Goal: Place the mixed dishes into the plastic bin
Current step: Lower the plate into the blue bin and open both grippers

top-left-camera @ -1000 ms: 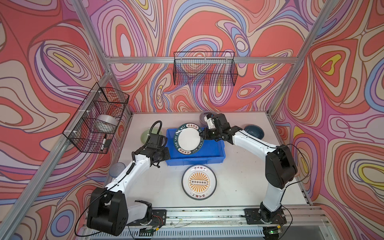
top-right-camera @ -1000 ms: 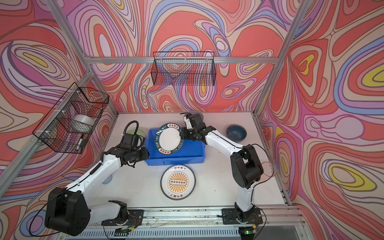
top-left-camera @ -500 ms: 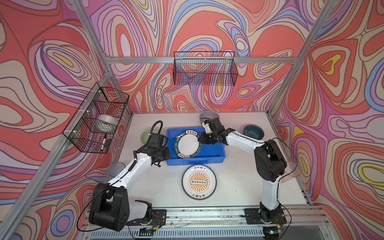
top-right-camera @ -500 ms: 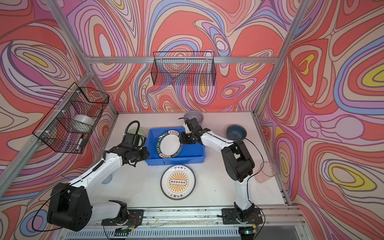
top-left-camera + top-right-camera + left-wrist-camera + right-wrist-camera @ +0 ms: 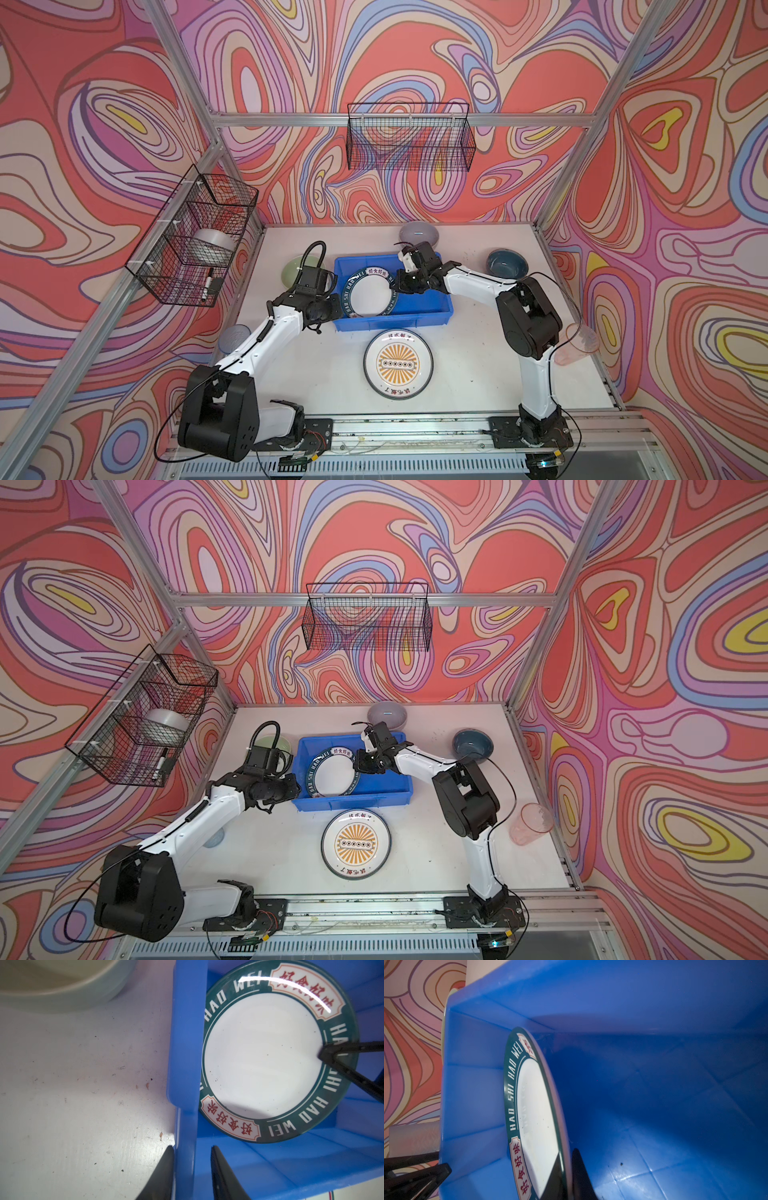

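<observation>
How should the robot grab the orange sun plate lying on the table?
By its rim, not the middle. The orange sunburst plate lies flat and face up, so only the edge offers something to pinch, one finger on top and one sliding under. Probably best from the right arm's side, where the table is bare; the blue bin sits close behind.
</observation>
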Robot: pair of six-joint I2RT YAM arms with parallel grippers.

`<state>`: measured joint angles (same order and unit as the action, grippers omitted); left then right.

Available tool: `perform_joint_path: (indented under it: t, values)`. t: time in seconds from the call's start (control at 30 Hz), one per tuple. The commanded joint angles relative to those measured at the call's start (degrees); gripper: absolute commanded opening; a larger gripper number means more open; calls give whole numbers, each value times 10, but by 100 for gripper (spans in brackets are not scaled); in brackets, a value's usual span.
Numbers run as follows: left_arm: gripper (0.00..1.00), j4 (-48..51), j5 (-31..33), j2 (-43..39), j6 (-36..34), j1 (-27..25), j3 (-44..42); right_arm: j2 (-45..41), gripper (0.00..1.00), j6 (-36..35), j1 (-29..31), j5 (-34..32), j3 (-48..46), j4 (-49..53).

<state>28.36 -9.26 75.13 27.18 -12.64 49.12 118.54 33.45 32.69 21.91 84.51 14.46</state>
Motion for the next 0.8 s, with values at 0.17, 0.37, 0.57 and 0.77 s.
perform_joint_path:
  t: [0.17, 0.37, 0.57, 0.77]
  values:
    - [35, -12, -30, -1, -3, 4, -5, 24, 24, 4, 1, -8, 16, -7]
    - [38, -16, -44, -1, -3, 4, -7, 21, 34, -9, 1, -18, 14, 1]
    - [40, -17, -65, -3, -2, 4, -7, 14, 41, -20, 1, -28, 14, 11]
    - [45, -9, -68, -14, 0, 4, -8, 7, 46, -38, 1, -57, 19, 38]
